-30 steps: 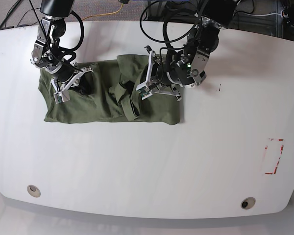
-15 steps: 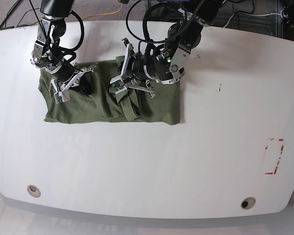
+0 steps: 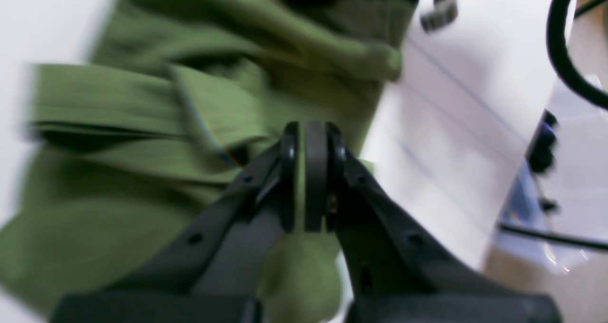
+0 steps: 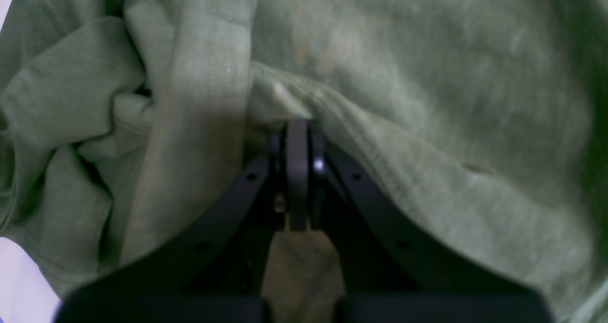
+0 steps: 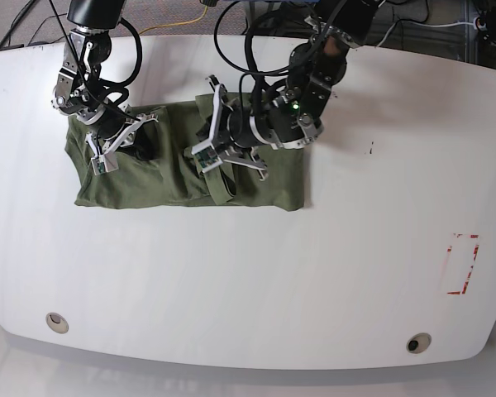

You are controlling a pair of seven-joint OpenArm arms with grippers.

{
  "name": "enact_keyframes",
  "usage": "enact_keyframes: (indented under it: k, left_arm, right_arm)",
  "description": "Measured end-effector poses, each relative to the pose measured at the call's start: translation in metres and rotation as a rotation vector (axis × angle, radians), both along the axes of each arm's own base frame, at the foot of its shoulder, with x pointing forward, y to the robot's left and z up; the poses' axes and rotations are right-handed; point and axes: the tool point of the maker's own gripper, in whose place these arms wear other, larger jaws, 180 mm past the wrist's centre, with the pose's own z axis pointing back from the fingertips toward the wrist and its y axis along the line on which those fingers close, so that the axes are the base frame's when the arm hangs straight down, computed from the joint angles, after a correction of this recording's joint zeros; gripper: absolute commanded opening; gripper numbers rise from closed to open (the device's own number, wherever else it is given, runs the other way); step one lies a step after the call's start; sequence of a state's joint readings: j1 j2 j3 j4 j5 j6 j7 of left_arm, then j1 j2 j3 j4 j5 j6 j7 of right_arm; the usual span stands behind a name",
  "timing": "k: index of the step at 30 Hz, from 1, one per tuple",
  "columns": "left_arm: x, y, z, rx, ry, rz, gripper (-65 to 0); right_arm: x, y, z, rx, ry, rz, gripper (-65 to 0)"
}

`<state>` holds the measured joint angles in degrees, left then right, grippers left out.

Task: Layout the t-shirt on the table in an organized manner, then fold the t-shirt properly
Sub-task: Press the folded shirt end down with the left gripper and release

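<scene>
Low over the t-shirt [image 5: 174,178], both arms reach, pincers closed.

The glossy white table [image 5: 256,281] bears the olive t-shirt [image 5: 161,178], lying bunched near its far edge.

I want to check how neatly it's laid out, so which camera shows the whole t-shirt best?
The base view: the t-shirt shows entire, a wrinkled rectangle on the table with both arms over it. The left wrist view gives only blurred folds beside bare table; the right wrist view is filled with close-up bunched cloth, no outline.
</scene>
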<state>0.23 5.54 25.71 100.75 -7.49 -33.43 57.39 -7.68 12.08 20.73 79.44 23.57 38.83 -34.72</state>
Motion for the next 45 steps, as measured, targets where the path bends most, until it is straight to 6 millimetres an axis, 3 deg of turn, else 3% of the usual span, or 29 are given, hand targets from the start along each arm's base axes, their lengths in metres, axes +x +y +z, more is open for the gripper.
enact_keyframes:
  k: [6,11,26,29,33,42,45]
  left_arm:
    - [0.011,0.046,-0.017,0.103,-0.002,0.062,-65.0]
    - [0.015,0.066,-0.024,0.137,0.001,0.091,-65.0]
    - [-0.010,0.068,-0.056,0.163,0.103,0.076,-65.0]
    - [-0.017,0.062,-0.062,0.176,0.119,0.046,-65.0]
    - [-0.027,0.040,-0.061,0.154,0.127,-0.002,-65.0]
    - [-0.044,-0.029,-0.032,0.020,0.095,-0.117,-65.0]
    - [-0.045,-0.041,-0.023,-0.016,0.087,-0.133,-65.0]
  right_arm:
    - [0.000,0.000,0.000,0.000,0.000,0.000,-64.7]
    - [0.000,0.000,0.000,0.000,0.000,0.000,-64.7]
    - [0.000,0.001,0.000,0.001,0.000,0.001,-64.7]
    - [0.000,0.000,0.000,0.000,0.000,0.001,-64.7]
    - [0.000,0.000,0.000,0.000,0.000,0.001,-64.7]
    - [0.000,0.001,0.000,0.000,0.000,0.002,-64.7]
    - [0.000,0.001,0.000,0.000,0.000,0.002,-64.7]
